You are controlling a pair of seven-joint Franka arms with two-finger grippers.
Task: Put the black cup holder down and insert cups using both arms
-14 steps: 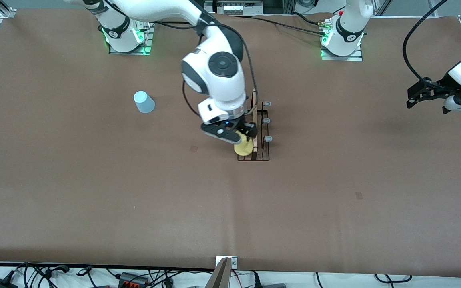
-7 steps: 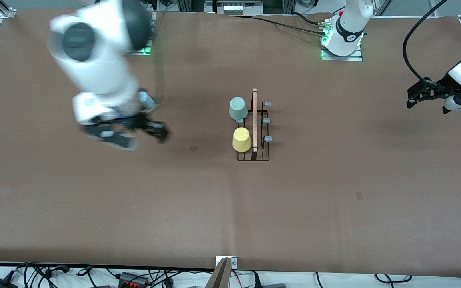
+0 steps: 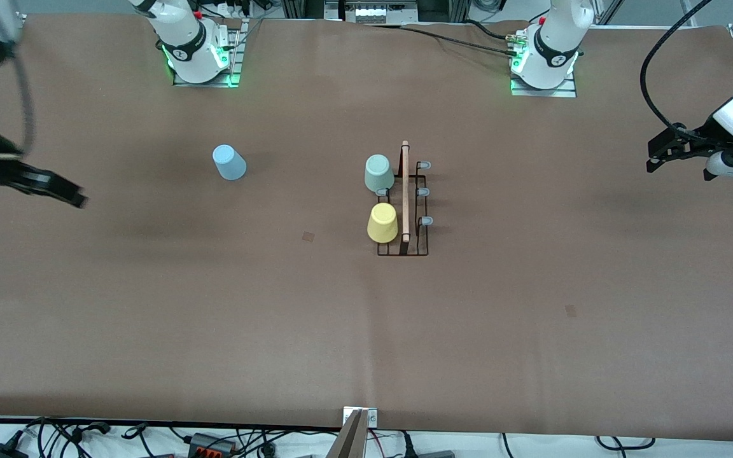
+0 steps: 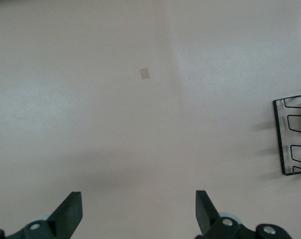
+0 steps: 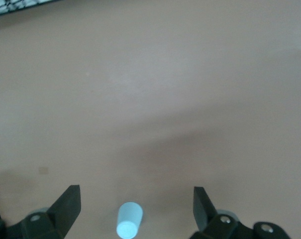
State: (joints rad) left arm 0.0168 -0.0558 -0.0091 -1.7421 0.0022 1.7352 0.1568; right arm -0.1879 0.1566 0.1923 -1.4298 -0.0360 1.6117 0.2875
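The black cup holder [image 3: 412, 210] stands mid-table, its wooden rod handle [image 3: 405, 191] on top. A pale grey-green cup [image 3: 378, 173] and a yellow cup [image 3: 382, 222] sit upside down on its pegs, on the side toward the right arm's end. The light blue cup [image 3: 229, 162] stands alone on the table, and also shows in the right wrist view as the blue cup [image 5: 129, 226]. My right gripper [image 3: 64, 194] hangs open and empty over the table's right-arm end. My left gripper [image 3: 651, 158] waits open and empty over the left arm's end. The rack's edge [image 4: 292, 134] shows in the left wrist view.
Both arm bases [image 3: 198, 54] [image 3: 548, 60] stand along the table's robot side. Small brown patches [image 3: 308, 236] [image 3: 571, 310] mark the brown table cover. Cables and a metal bracket [image 3: 359, 426] lie along the edge nearest the front camera.
My right arm let go of the yellow cup on the rack and swung fast toward its own end of the table. The left arm has not moved.
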